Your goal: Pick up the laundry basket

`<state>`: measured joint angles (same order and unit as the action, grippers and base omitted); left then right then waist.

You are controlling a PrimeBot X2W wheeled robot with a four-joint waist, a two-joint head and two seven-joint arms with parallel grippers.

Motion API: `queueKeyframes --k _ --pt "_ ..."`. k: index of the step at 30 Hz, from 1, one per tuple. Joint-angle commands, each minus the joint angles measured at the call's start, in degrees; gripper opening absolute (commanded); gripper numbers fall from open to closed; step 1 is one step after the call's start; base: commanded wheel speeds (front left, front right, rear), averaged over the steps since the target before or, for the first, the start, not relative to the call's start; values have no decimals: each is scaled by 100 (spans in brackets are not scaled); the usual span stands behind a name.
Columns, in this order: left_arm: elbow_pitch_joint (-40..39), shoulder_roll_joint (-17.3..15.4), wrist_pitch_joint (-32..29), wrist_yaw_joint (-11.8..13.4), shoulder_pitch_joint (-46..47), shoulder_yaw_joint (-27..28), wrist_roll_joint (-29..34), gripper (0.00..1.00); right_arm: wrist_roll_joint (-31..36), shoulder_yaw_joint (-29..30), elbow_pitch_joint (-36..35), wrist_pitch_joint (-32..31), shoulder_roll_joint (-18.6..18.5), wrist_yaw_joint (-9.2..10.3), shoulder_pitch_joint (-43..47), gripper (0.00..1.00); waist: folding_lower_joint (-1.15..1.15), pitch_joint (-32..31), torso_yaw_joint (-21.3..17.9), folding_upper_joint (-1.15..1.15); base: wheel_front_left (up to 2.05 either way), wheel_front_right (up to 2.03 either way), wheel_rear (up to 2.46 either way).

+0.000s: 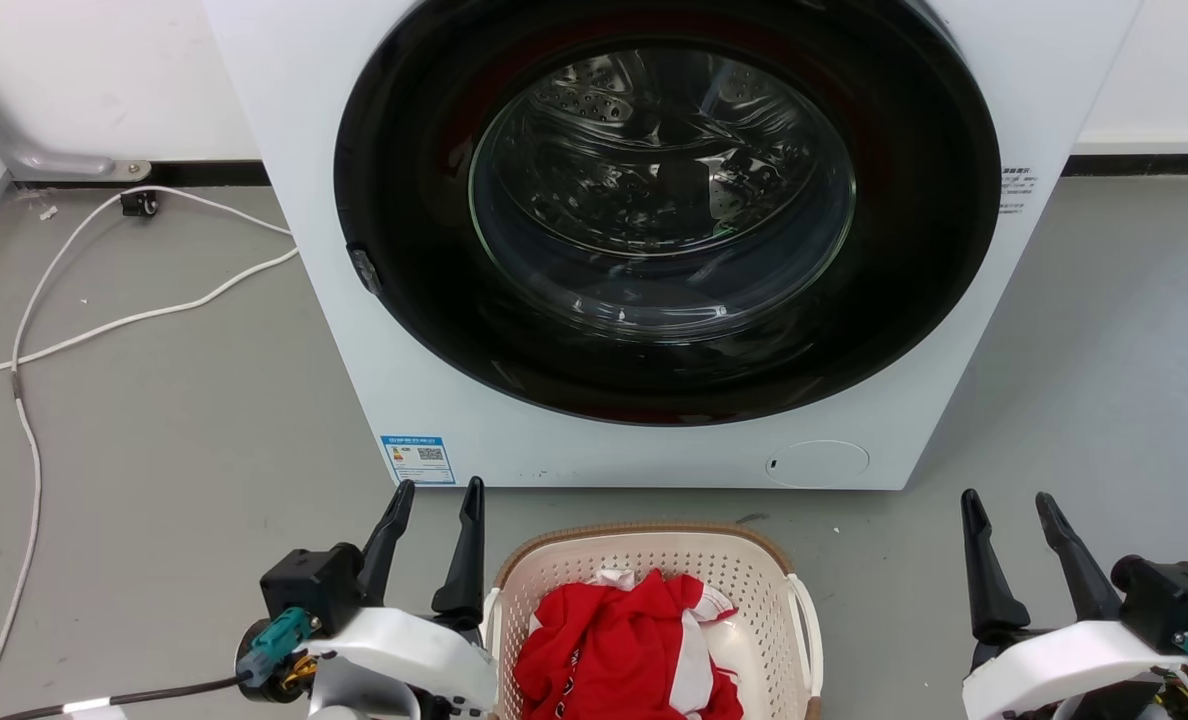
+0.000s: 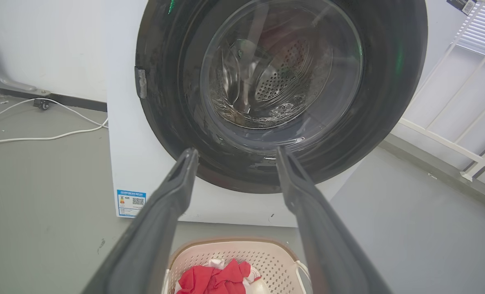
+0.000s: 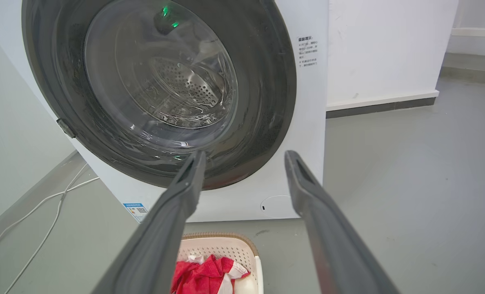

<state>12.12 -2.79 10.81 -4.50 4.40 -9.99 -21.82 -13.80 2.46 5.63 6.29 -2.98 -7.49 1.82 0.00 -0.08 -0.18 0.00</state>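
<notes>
The laundry basket (image 1: 754, 575) sits on the grey floor at the bottom middle of the head view, just in front of the washing machine. It is cream with perforated walls, a brown rim and white side handles, and holds red and white clothes (image 1: 624, 650). My left gripper (image 1: 439, 495) is open, just left of the basket, its right finger close to the left handle. My right gripper (image 1: 1009, 505) is open, well to the right of the basket. The basket (image 2: 267, 255) lies low between my left fingers and the basket (image 3: 230, 247) lies low between my right fingers; both the left gripper (image 2: 236, 153) and the right gripper (image 3: 246, 157) are empty.
A white washing machine (image 1: 354, 330) with a dark round glass door (image 1: 664, 210) stands straight ahead, door shut. White cables (image 1: 104, 325) trail over the floor at the left. A white wall (image 1: 84, 80) runs behind, and a white rail frame (image 2: 471, 134) stands at the right.
</notes>
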Motion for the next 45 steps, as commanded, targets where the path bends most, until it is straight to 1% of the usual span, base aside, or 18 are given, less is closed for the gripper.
queueKeyframes --k 1,19,36,45 --pt "-8 -15 63 23 89 -33 193 100 203 -18 -78 50 11 0 28 100 0 1 0 0 0 0 0" --pt "107 -15 265 151 87 -174 894 100 871 -67 -135 223 13 1 112 100 0 4 0 0 0 0 0" --pt "144 -15 447 247 55 -247 1453 100 1167 -49 -31 454 15 1 172 100 0 12 1 0 0 0 0" --pt "171 -15 443 260 34 -213 1315 100 1085 -19 22 483 15 1 130 100 0 19 0 0 0 0 0"
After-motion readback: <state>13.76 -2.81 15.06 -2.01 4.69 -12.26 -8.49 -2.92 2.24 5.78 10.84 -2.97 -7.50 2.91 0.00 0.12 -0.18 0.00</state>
